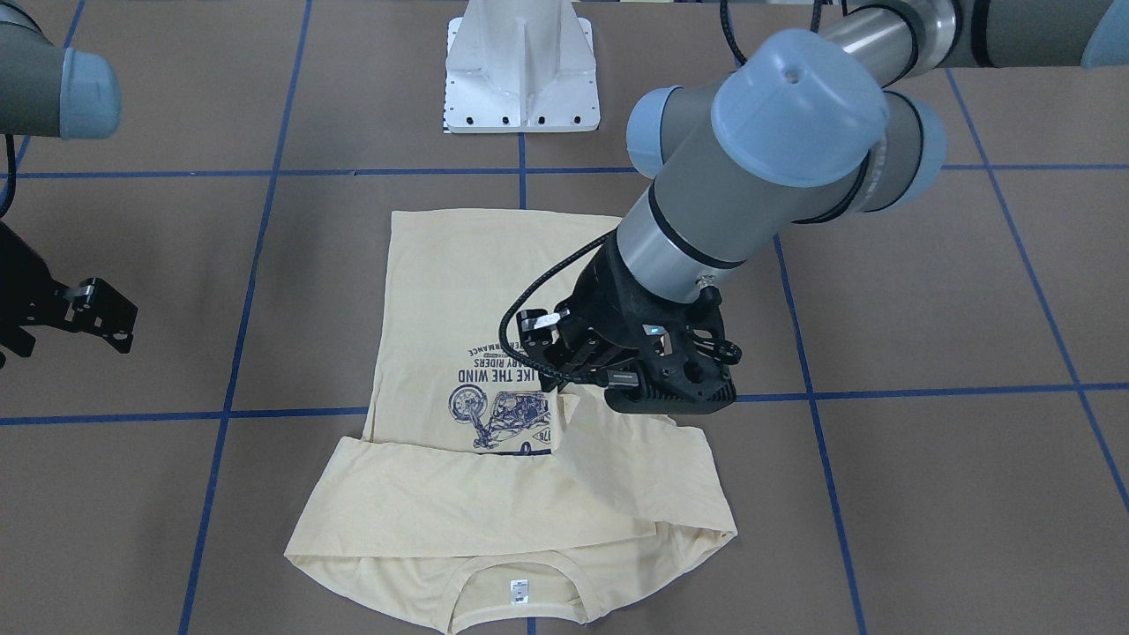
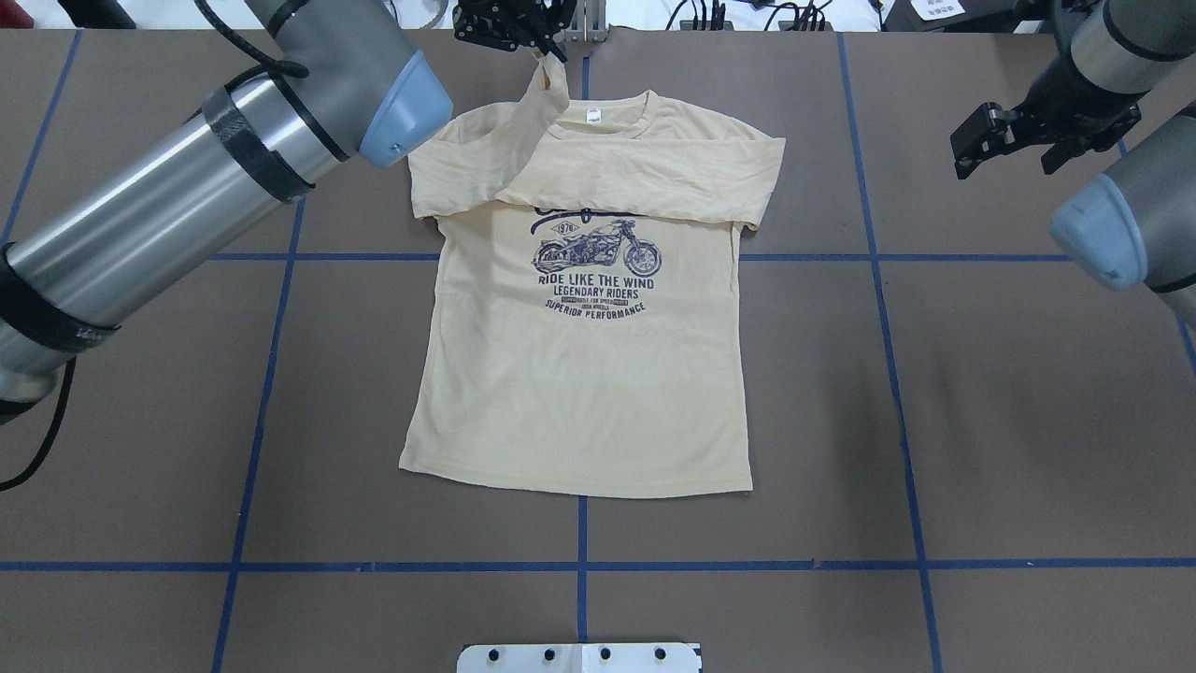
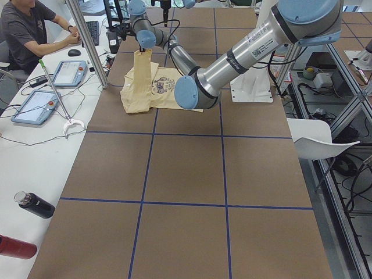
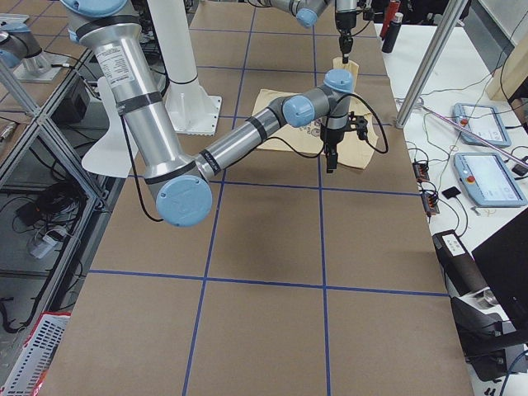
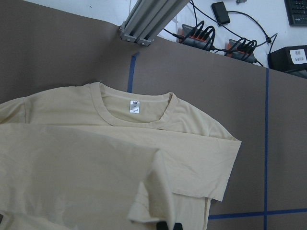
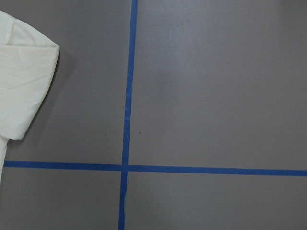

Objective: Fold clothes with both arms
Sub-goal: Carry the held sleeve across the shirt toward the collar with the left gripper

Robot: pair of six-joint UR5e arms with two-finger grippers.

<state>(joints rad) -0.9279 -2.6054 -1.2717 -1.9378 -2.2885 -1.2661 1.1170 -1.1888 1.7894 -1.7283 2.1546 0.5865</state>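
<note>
Overhead exterior, shirt: pale cream-yellow long-sleeve T-shirt (image 2: 579, 374) lies flat mid-bench, motorcycle print up, collar away from the robot.
Folded sleeve (image 2: 654, 178): lies across the chest.
Raised sleeve (image 2: 523, 131): lifted at its cuff.
Left claw (image 2: 545, 56): pinched on that cuff.
Right claw (image 2: 976, 145): well aside over the brown bench (image 2: 934, 421), empty; it is wide open.

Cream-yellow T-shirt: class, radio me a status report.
Left black two-finger gripper shut on raised sleeve. Right gripper open, clear of shirt. Cream-yellow T-shirt print up, other sleeve folded across chest. Nothing in the way.
</note>
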